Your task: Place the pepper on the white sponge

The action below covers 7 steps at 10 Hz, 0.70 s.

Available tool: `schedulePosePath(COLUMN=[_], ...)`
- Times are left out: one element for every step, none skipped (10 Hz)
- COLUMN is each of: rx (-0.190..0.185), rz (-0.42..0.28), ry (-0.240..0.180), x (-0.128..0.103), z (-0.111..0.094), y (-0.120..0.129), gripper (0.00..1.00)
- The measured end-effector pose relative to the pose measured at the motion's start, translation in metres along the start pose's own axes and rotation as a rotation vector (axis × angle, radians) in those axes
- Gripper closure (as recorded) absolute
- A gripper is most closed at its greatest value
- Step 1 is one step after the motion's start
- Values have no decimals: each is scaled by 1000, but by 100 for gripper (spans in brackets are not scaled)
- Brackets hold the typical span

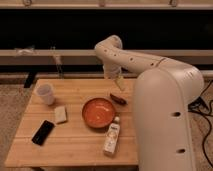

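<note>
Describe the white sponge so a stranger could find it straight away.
On the wooden table, find the orange bowl in the middle; the gripper hangs above the table's far edge behind it. Left of the bowl lies the white sponge, a small pale block between the taller white cup behind and the flat black device in front.
</note>
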Motion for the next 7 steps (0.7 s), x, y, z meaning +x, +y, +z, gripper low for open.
schedulePosePath(rx=[-7,-14,-23,-25,-24,-21,-26], rz=[42,83,120,146,162,184,203], ry=[-11,-39,-61,-90,-121,-147,-157], x=[3,-1,-2,-7,-16,-19,-17], z=[18,37,57,72,86,97,102], y=[-1,0,4,6,4,4,8], gripper=[20,20,20,20,20,20,20])
